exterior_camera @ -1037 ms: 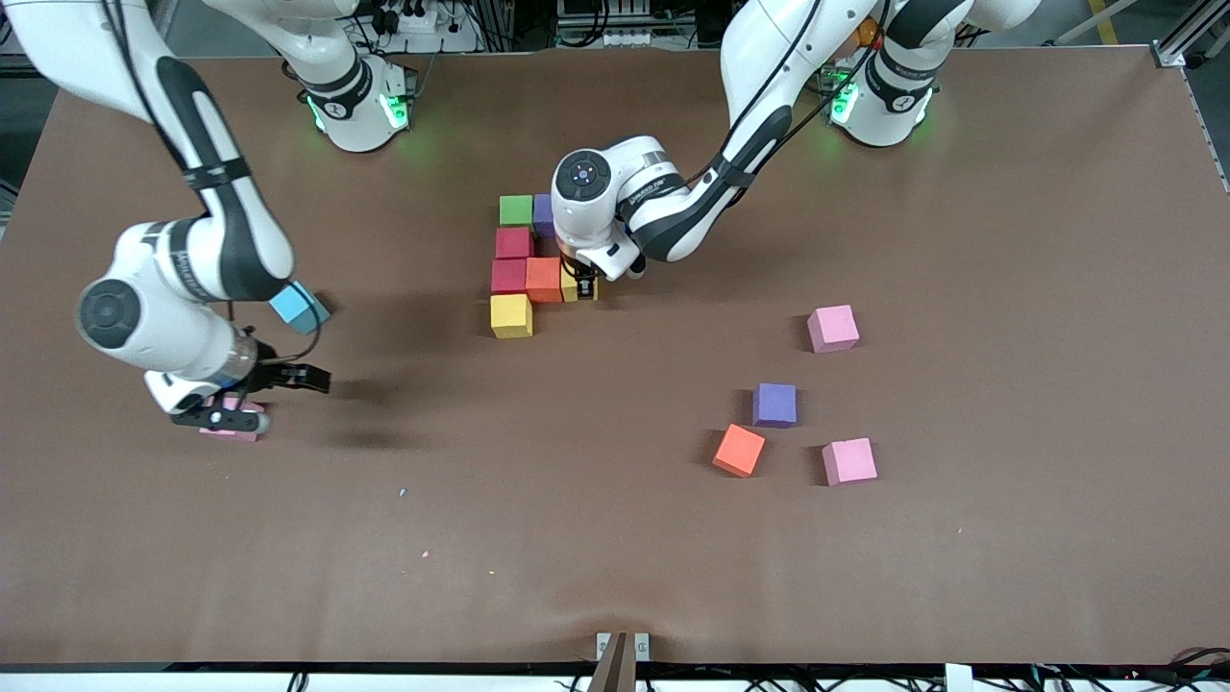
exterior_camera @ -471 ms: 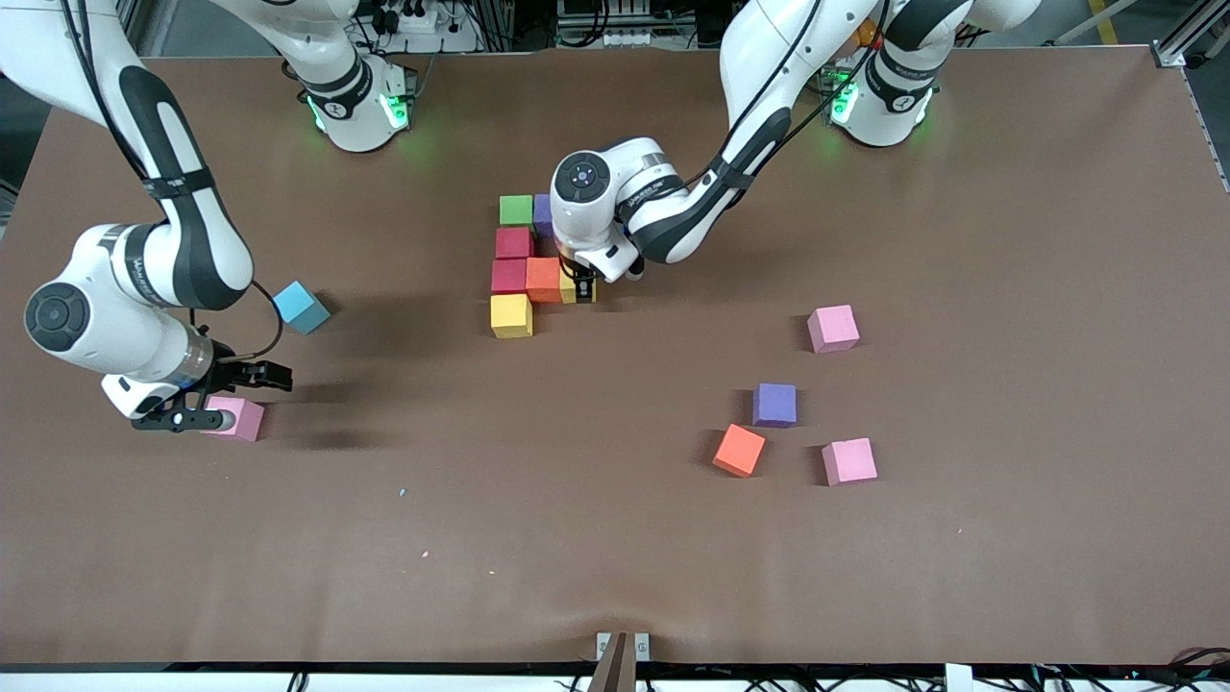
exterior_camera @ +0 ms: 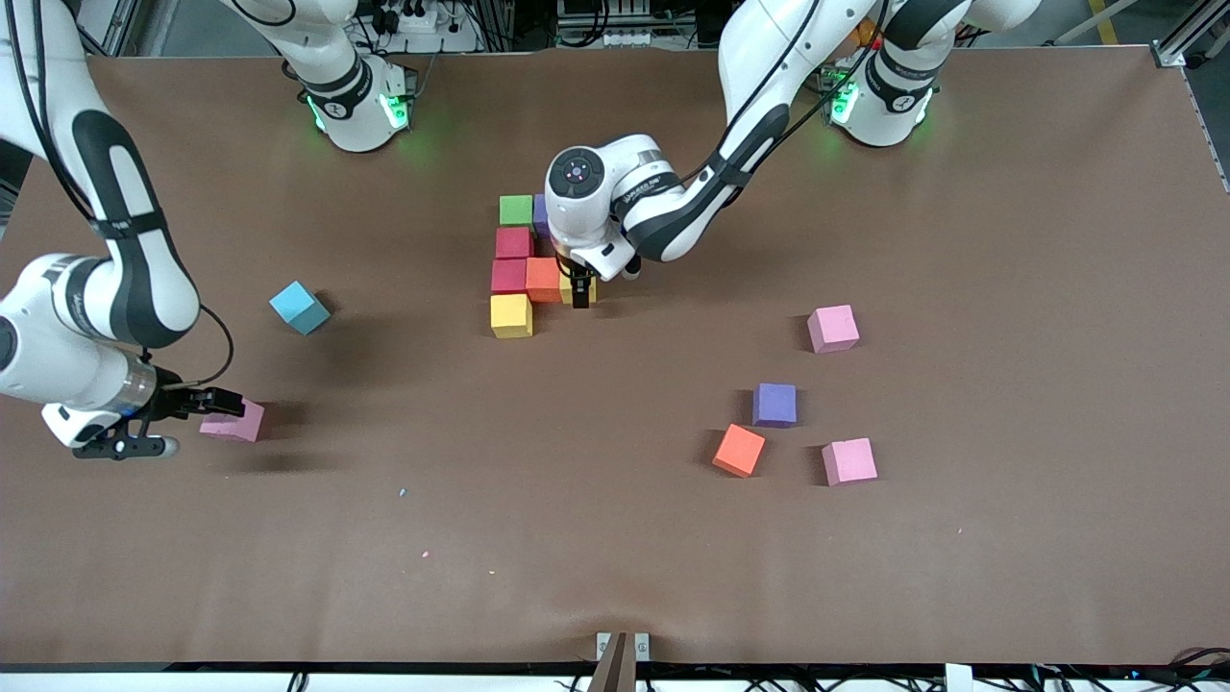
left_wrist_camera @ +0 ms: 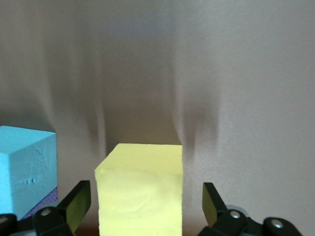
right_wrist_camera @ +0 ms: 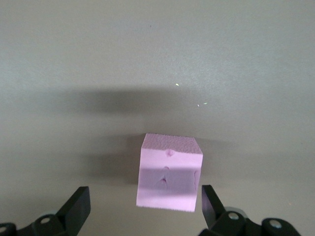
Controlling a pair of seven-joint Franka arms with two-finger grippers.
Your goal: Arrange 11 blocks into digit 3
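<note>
The partly built digit 3 stands mid-table: green (exterior_camera: 516,210), purple (exterior_camera: 540,213), two red (exterior_camera: 513,242), orange (exterior_camera: 543,279) and yellow (exterior_camera: 510,315) blocks. My left gripper (exterior_camera: 579,288) (left_wrist_camera: 146,199) is down at the orange block's side, open around another yellow block (left_wrist_camera: 140,189) (exterior_camera: 587,288), with a gap on each side. A light blue block (left_wrist_camera: 24,169) stands close beside it. My right gripper (exterior_camera: 197,426) (right_wrist_camera: 145,196) is open, well above the right arm's end of the table. A loose pink block (exterior_camera: 233,421) (right_wrist_camera: 170,172) lies on the table, well below the height of its fingertips, untouched.
A loose light blue block (exterior_camera: 299,308) lies between the pink block and the figure. Toward the left arm's end lie a pink (exterior_camera: 832,328), a purple (exterior_camera: 774,405), an orange (exterior_camera: 738,450) and another pink block (exterior_camera: 849,461).
My left gripper has opened and let go of the yellow block beside the orange one. My right gripper has drawn back from over the pink block toward the right arm's end.
</note>
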